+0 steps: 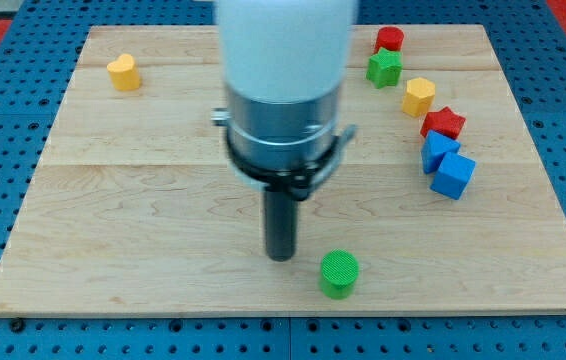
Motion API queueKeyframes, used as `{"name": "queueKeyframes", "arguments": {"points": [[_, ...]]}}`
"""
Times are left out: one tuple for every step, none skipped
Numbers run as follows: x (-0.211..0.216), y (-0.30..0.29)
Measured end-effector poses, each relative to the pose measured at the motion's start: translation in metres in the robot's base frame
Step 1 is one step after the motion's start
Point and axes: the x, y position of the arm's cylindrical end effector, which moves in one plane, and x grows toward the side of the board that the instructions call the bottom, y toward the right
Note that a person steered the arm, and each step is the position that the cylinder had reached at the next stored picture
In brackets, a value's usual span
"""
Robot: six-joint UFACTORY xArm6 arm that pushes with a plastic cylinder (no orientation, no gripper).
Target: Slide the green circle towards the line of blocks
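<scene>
- Camera view: my tip [281, 256] rests on the wooden board [143, 200], just left of the green circle [339, 273], with a small gap between them.
- There is no gripper, only the bare rod.
- The green circle sits near the board's bottom edge.
- At the view's upper right, a curved line runs down: red block [390, 39], green star [384, 68], yellow hexagon [418, 96], red star [444, 123], two blue blocks [447, 164].
- A yellow heart [123, 72] sits alone at upper left.

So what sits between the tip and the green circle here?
Nothing: in the camera view only a short strip of bare wooden board separates my tip from the green circle, which lies just to the view's right of it and slightly lower.
</scene>
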Motion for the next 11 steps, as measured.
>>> {"name": "queueKeyframes", "arguments": {"points": [[0.039, -0.02], [0.055, 0.014], [0.052, 0.067], [0.041, 0.095], [0.032, 0.105], [0.023, 0.112], [-0.001, 0.115], [-0.002, 0.093], [-0.003, 0.059], [-0.009, 0.077], [-0.015, 0.109]]}}
